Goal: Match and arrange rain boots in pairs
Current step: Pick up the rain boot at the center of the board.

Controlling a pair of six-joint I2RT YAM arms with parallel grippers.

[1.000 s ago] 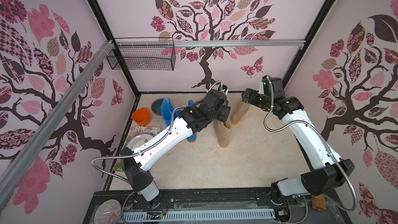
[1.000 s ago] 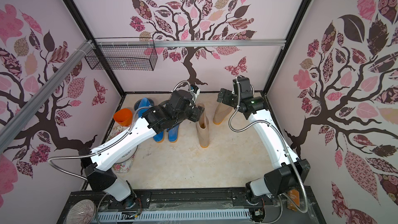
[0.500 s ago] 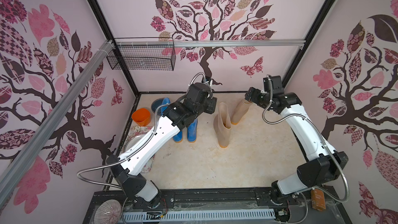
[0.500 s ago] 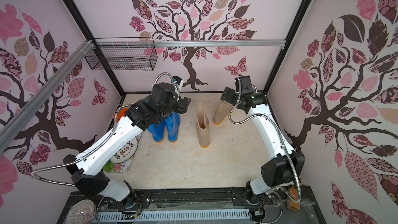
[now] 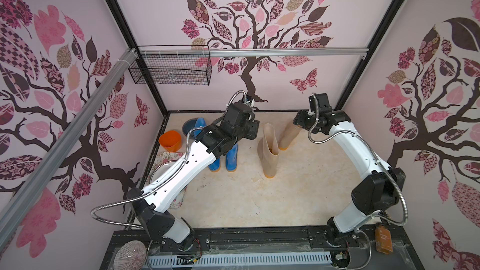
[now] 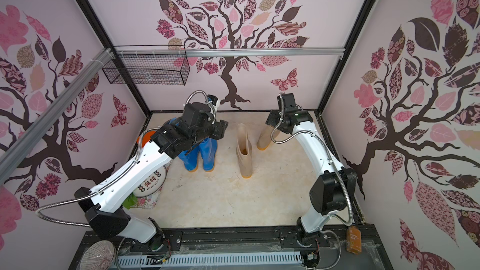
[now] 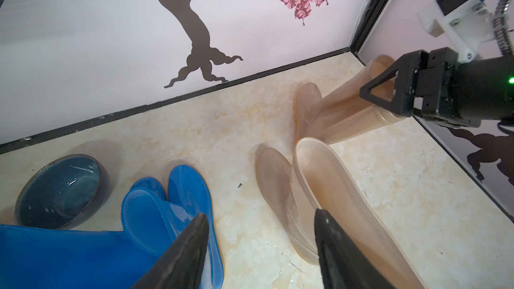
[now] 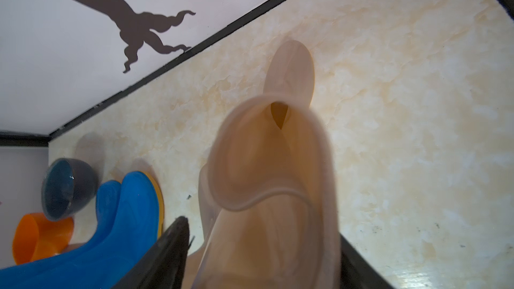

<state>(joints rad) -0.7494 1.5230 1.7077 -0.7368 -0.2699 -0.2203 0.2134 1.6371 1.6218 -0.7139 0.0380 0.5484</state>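
Pink walls with tree and butterfly decals around a pale marbled bench (image 5: pixel 246 198). Toward the back left corner, two blue boots (image 6: pixel 209 154) upright, side by side and close together, toes to the back wall, orange-yellow soles showing at the heels. Just behind them, toward the left edge, a grey-blue bowl (image 7: pixel 59 190), and beside that, against the left edge, an orange cup (image 5: pixel 170 140). Near the middle of the back half, the near tan boot (image 5: pixel 268 151) upright on its sole, open top up, apart from the blue pair. Just behind it and nearer the right edge, the far tan boot (image 7: pixel 347 112) tilted, shaft leaning toward the right edge, toe toward the back wall; unclear whether sole flat on the bench. From the front left corner, left arm (image 5: pixel 187 172) stretched across over the blue boots. Above the gap between the blue pair and the near tan boot, left jaws part open, gripping neither. Along the right edge, right arm (image 5: pixel 355 149) reaching in. On the top of the far tan boot's shaft, right jaws closing, one on each side, rim out of round in the right wrist view.
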